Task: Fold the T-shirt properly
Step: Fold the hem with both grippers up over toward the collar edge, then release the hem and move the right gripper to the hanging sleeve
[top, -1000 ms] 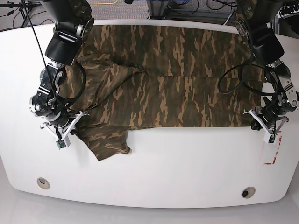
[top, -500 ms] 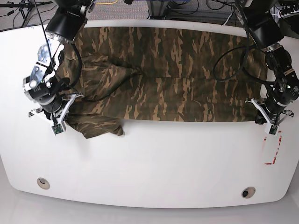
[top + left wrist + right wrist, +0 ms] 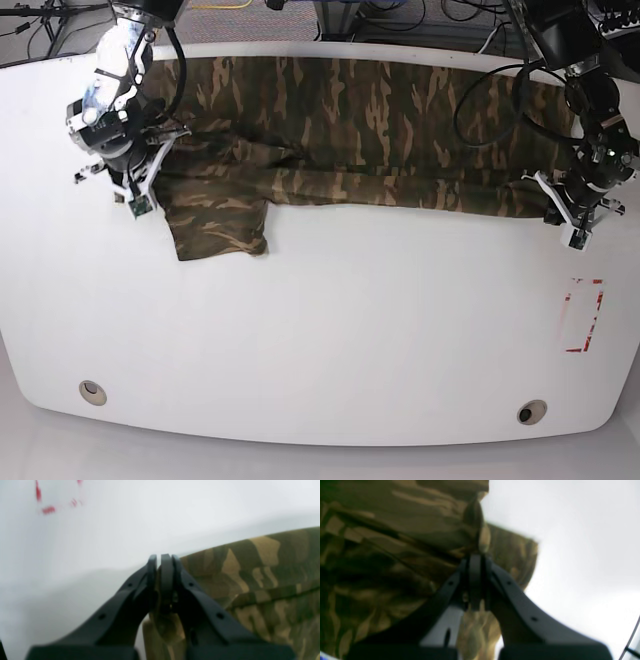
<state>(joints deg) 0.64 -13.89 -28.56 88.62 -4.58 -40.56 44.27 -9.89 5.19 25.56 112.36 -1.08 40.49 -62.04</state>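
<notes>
The camouflage T-shirt (image 3: 370, 130) lies in a long band across the back of the white table (image 3: 350, 330), with one sleeve (image 3: 215, 225) sticking out toward the front at the left. My right gripper (image 3: 140, 190), at the base view's left, is shut on the shirt's near edge beside that sleeve. In its wrist view the right gripper (image 3: 475, 560) pinches a bunched fold of the T-shirt (image 3: 395, 542). My left gripper (image 3: 575, 215), at the base view's right, is shut on the shirt's right end. Up close the left gripper (image 3: 161, 560) clamps the hem of the T-shirt (image 3: 262, 575).
Red tape marks (image 3: 583, 315) sit on the table at the front right, also seen as red marks (image 3: 47, 510) in the left wrist view. Two round inserts (image 3: 92, 391) (image 3: 532, 412) lie near the front edge. Cables (image 3: 490, 90) loop from the arms over the shirt.
Both grippers have moved toward the back of the table, carrying the shirt's near edge with them. The cloth now covers a narrower band, and the loose sleeve has shifted back.
</notes>
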